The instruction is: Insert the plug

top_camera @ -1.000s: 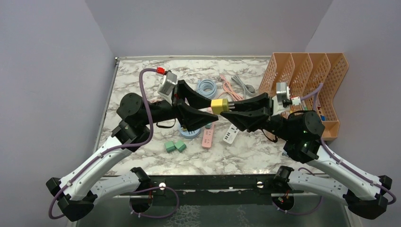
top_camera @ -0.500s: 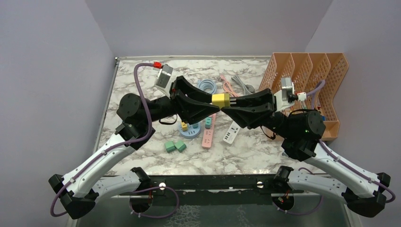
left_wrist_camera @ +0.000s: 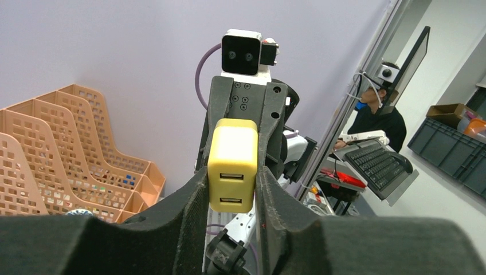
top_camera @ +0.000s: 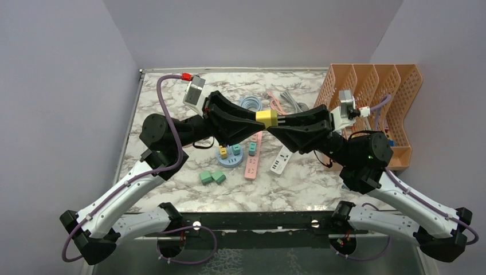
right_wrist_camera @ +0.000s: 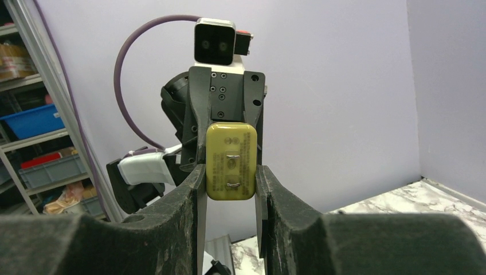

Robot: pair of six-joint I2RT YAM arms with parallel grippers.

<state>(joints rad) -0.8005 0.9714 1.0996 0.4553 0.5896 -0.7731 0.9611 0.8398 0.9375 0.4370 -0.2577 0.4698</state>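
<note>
The yellow plug (top_camera: pixel 266 118) hangs in mid-air above the table's middle, clamped between both grippers, which meet tip to tip. My left gripper (top_camera: pixel 261 122) is shut on it; in the left wrist view the plug (left_wrist_camera: pixel 232 163) shows its two USB ports between my fingers (left_wrist_camera: pixel 232 180). My right gripper (top_camera: pixel 274 122) is closed round its other end; in the right wrist view the plug (right_wrist_camera: pixel 230 154) shows its two metal prongs between my fingers (right_wrist_camera: pixel 230 175). A pink power strip (top_camera: pixel 253 159) and a white power strip (top_camera: pixel 281 160) lie on the table below.
An orange mesh file organizer (top_camera: pixel 372 91) stands at the right. A blue disc with small blocks (top_camera: pixel 229 158) and two green blocks (top_camera: pixel 212 177) lie left of the pink strip. Coiled blue (top_camera: pixel 250 105), pink (top_camera: pixel 278 104) and grey (top_camera: pixel 295 104) cables lie at the back.
Both grippers have risen together with the yellow plug between them, away from the table. The arms now stretch out more level.
</note>
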